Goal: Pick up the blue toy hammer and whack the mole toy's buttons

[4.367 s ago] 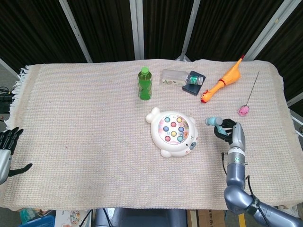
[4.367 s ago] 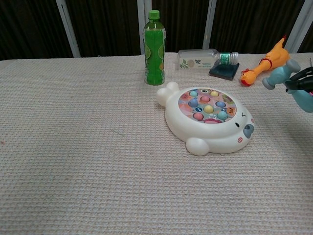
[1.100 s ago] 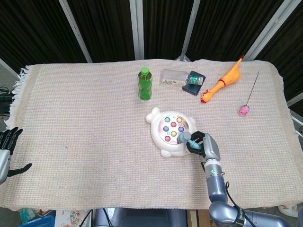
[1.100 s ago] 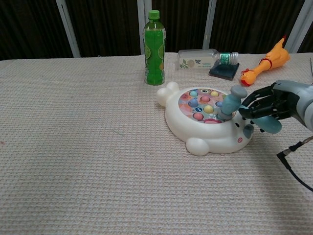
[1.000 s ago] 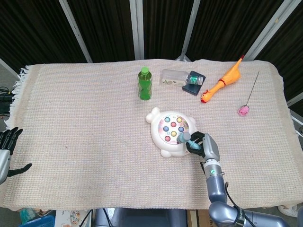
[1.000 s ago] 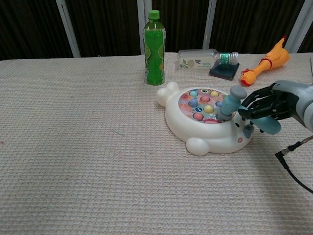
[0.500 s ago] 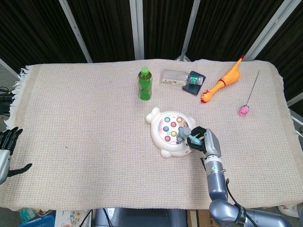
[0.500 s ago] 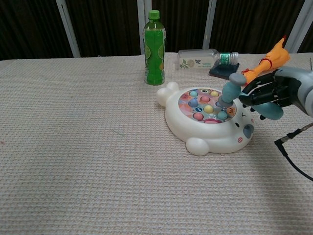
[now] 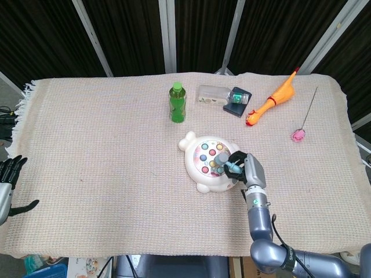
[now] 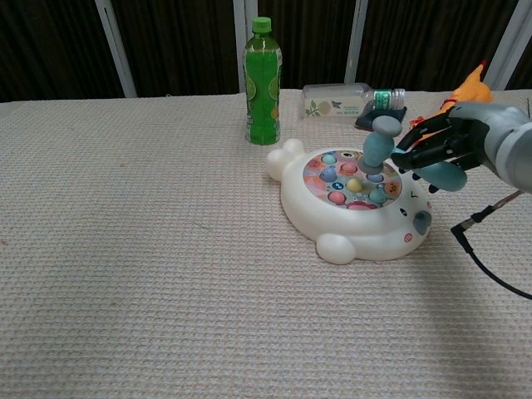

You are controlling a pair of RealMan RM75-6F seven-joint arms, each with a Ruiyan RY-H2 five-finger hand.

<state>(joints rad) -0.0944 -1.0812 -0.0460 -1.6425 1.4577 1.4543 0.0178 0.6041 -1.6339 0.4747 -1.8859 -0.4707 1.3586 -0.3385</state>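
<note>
The white mole toy (image 9: 210,163) (image 10: 353,214) lies mid-table, its round face set with several coloured buttons. My right hand (image 9: 243,168) (image 10: 445,145) holds the blue toy hammer (image 9: 223,160) (image 10: 378,140) by its handle. The hammer's head hangs just over the buttons on the toy's right side; whether it touches one I cannot tell. My left hand (image 9: 8,179) sits open off the table's left edge, holding nothing, and shows only in the head view.
A green bottle (image 9: 177,102) (image 10: 262,81) stands behind the toy. A clear bottle (image 9: 215,94) lies on its side by a dark box (image 9: 237,103). An orange rubber chicken (image 9: 270,101) and a pink flower on a stem (image 9: 299,135) lie at back right.
My right hand has carried the hammer left and further over the toy. The hammer head has gone from the toy's right rim to above the buttons. The left hand is still.
</note>
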